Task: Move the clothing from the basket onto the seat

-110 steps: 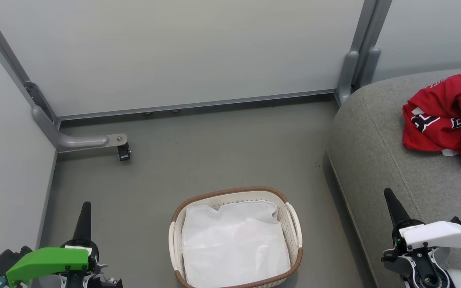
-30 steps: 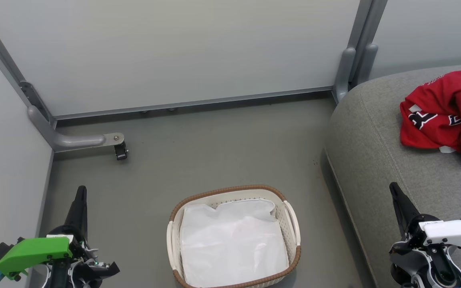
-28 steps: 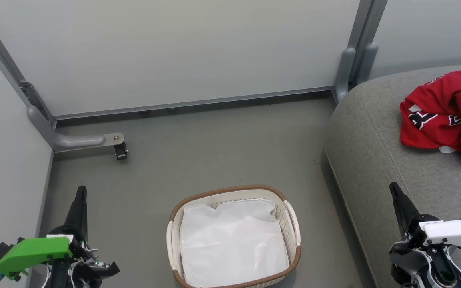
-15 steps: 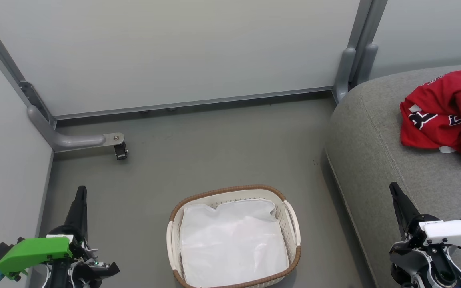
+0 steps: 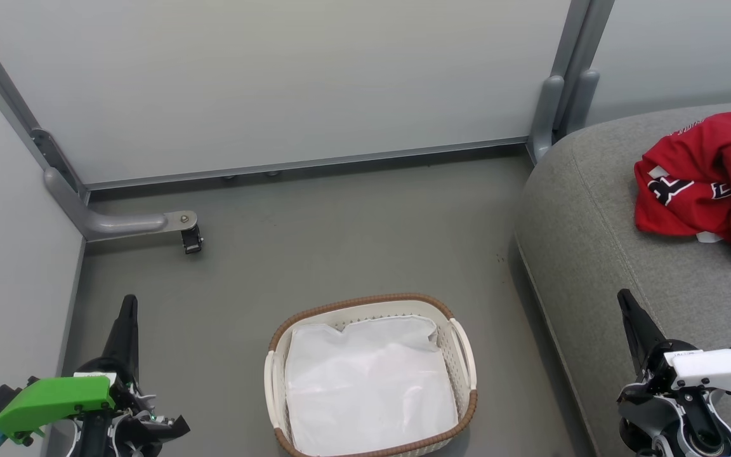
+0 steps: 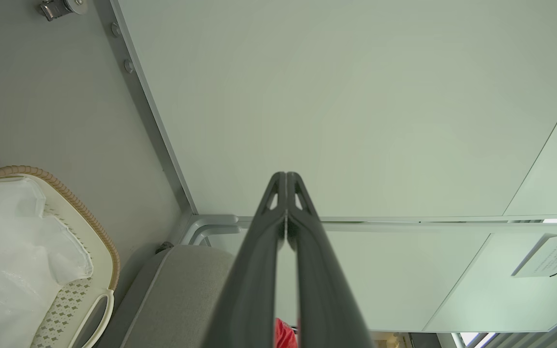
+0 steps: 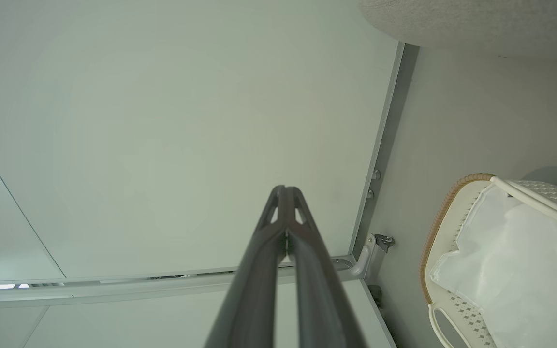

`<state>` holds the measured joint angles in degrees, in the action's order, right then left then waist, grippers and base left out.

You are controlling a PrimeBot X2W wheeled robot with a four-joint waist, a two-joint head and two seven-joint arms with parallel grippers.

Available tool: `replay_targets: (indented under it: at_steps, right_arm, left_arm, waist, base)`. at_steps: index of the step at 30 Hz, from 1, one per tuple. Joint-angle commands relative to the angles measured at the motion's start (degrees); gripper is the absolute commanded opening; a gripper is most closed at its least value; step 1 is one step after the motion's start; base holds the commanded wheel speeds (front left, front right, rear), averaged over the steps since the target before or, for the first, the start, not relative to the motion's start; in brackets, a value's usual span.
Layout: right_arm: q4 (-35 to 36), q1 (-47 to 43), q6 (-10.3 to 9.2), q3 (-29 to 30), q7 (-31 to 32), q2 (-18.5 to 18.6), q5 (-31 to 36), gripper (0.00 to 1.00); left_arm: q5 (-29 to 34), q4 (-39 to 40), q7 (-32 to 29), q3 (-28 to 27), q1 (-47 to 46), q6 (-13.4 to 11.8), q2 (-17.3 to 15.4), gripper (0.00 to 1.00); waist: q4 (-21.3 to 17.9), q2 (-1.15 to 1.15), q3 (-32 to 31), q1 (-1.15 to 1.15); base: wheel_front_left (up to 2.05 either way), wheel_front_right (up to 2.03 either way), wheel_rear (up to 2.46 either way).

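The red clothing (image 5: 708,190) lies crumpled on the grey seat (image 5: 600,235) at the right. On the floor in front stands the white basket (image 5: 464,362) with its brown rim; it holds a plain white liner sheet (image 5: 368,387). My left gripper (image 5: 128,304) is at the lower left, shut and holding nothing, well left of the basket. My right gripper (image 5: 623,297) is at the lower right over the seat's front part, shut and holding nothing. The left wrist view shows the basket (image 6: 85,217), the seat (image 6: 182,295) and the shut left gripper (image 6: 286,178). The right wrist view shows the basket (image 7: 440,220) and the shut right gripper (image 7: 285,189).
Pale partition panels (image 5: 276,82) close off the back and left. A grey metal foot with a small castor (image 5: 191,240) sticks out onto the floor at the back left. Bare grey floor (image 5: 353,241) lies between the panels, basket and seat.
Over the last second nothing has moved. Compared with the oldest frame, the whole head view has shifted slightly and both grippers sit a little higher.
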<state>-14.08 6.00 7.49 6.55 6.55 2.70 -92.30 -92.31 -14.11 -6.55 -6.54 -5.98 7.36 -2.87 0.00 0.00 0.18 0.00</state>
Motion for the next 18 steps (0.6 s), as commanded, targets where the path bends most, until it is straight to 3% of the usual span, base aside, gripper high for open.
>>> replay_targets:
  at_steps: [1, 18]
  right_arm:
    - [0.19, 0.36, 0.00, 0.10, 0.16, 0.34, -0.22, 0.00]
    - [0.19, 0.35, 0.00, 0.10, 0.16, 0.34, -0.22, 0.00]
  left_arm:
    - [-0.19, 0.12, -0.17, -0.11, -0.58, 0.31, -0.01, 0.00]
    - [-0.18, 0.12, -0.17, -0.10, -0.58, 0.31, -0.01, 0.00]
  waist:
    - [0.00, 0.00, 0.00, 0.00]
    - [0.00, 0.00, 0.00, 0.00]
  base:
    - [0.00, 0.00, 0.00]
    - [0.00, 0.00, 0.00]
